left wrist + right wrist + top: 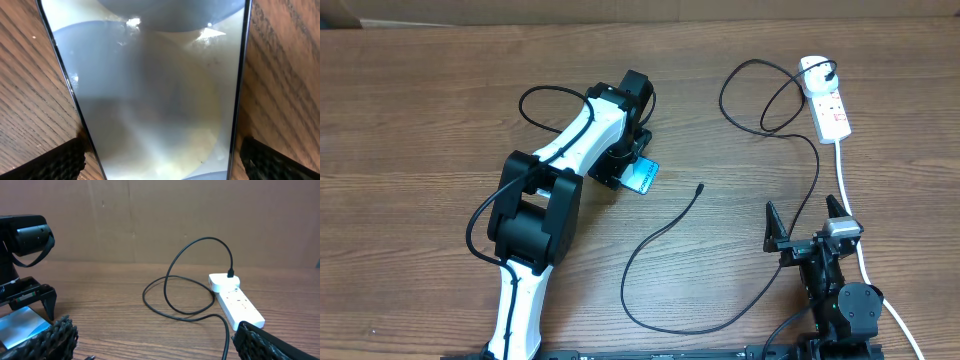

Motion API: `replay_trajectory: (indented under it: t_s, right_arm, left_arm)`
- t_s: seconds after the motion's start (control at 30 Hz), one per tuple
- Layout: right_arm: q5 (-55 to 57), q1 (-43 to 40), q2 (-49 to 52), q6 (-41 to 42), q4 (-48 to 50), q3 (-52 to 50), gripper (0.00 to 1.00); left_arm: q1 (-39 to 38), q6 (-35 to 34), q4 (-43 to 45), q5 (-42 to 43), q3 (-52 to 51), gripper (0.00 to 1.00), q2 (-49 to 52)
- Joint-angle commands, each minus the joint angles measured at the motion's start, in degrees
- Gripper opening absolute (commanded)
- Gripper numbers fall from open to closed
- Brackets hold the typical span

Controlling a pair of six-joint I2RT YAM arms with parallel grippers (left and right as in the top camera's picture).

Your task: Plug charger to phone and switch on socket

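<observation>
The phone (645,177) lies on the table with its light blue screen up; it fills the left wrist view (160,75) and shows in the right wrist view (20,325). My left gripper (623,162) is lowered over it, open, one finger on each long edge with small gaps (160,150). The charger cable (650,245) curls across the table; its connector tip (701,186) lies free right of the phone. Its black plug (831,72) sits in the white socket (828,105), also seen in the right wrist view (235,300). My right gripper (807,222) is open and empty (155,340).
The socket's thick white lead (850,200) runs down the right side past my right arm. The cable loops (170,280) lie left of the socket. A brown wall stands behind the table.
</observation>
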Motion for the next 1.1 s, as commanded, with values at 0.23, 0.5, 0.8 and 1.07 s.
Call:
replay_trajectory:
  t_s: [0.23, 0.5, 0.8, 1.07]
  right_arm:
    - [0.55, 0.39, -0.46, -0.11, 0.24, -0.59, 1.00]
    - [0.55, 0.39, -0.46, -0.11, 0.24, -0.59, 1.00]
    - [0.55, 0.39, -0.46, -0.11, 0.24, -0.59, 1.00]
    - [0.55, 0.39, -0.46, -0.11, 0.24, -0.59, 1.00]
  left_arm:
    - [-0.46, -0.11, -0.11, -0.66, -3.39, 0.94, 1.79]
    - [-0.46, -0.26, 3.48, -1.60, -7.28, 0.90, 1.79]
    - [-0.46, 0.20, 3.50, -1.92, -7.69, 0.89, 1.79]
    - [-0.44, 0.17, 3.65, -1.95, -7.69, 0.75, 1.79]
